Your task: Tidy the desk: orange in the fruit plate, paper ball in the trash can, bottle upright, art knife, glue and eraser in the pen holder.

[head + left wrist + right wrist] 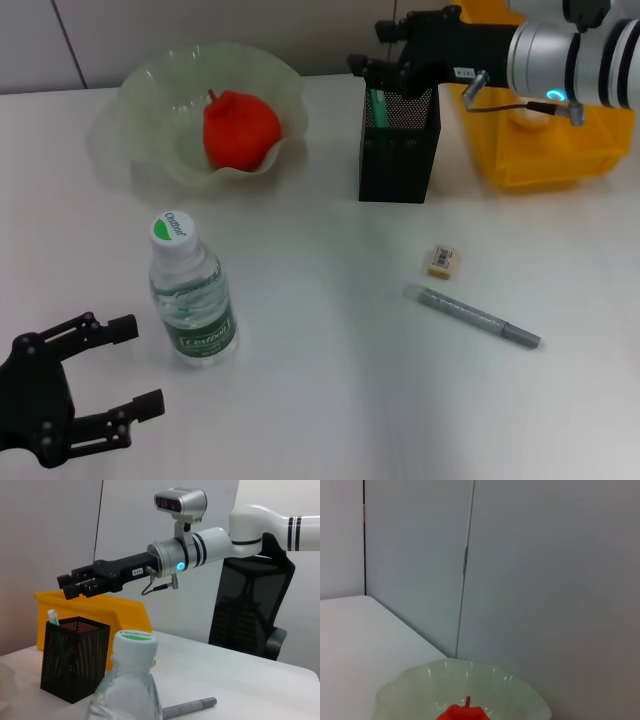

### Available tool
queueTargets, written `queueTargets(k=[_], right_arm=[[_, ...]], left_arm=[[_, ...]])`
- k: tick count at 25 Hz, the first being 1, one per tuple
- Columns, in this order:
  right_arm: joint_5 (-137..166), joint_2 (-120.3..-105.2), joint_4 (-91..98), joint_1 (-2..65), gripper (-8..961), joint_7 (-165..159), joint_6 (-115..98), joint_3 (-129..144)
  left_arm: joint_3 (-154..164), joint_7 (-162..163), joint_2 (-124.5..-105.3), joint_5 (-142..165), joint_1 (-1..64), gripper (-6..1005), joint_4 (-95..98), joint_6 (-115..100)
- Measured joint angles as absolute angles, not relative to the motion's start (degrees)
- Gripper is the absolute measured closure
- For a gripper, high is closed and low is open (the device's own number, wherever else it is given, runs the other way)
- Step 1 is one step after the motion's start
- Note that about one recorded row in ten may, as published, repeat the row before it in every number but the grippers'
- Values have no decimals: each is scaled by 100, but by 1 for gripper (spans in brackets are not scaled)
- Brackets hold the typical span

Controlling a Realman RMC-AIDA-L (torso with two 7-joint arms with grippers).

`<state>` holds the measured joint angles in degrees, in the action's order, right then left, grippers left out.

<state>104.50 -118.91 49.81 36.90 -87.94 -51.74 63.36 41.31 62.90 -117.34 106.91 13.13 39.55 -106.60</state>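
My right claw (368, 68), top centre over the holder (398, 150), grip state unclear; should retreat straight up to avoid snagging the mesh rim.

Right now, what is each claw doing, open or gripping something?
Left claw: open, empty, beside the clear plastic water bottle.
Right claw: above the black mesh pen holder; cannot tell.
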Motion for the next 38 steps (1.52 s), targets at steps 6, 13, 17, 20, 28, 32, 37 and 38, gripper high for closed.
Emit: queueTargets(k=[6,13,17,20,28,32,37,38], right_arm=[[10758,-11891,5507,3539,441,-9408,-5462,6341],[12989,-11869,7643,3427,411,-12099,-7052,6358],[13679,-11888,8288,3518,411,-12821,-7836,6407],[14376,-11890,8759,3778,410,-13499,-8841,6459],[15190,-11891,8517,4390,410,-13920,-10187,6474],[15514,-11897,8061,4626,411,-14002,-10289,6533],[15732,-11905,7364,4770,410,-14063,-10010,6794],[15753,-11913,7146,4771,409,-14093,-9794,6930]], left_arm=[[4130,6253,-11733,10687,1299,156,3955,-10678],[4130,6227,-11733,10685,1336,156,3967,-10679],[4130,6183,-11733,10696,1355,156,3958,-10679],[4131,6166,-11734,10707,1359,156,3955,-10675],[4153,6146,-11772,10717,1351,156,3971,-10693],[4153,6093,-11776,10721,1349,157,3967,-10699],[4157,6082,-11778,10723,1372,157,3970,-10703],[4157,6082,-11778,10723,1378,157,3970,-10703]])
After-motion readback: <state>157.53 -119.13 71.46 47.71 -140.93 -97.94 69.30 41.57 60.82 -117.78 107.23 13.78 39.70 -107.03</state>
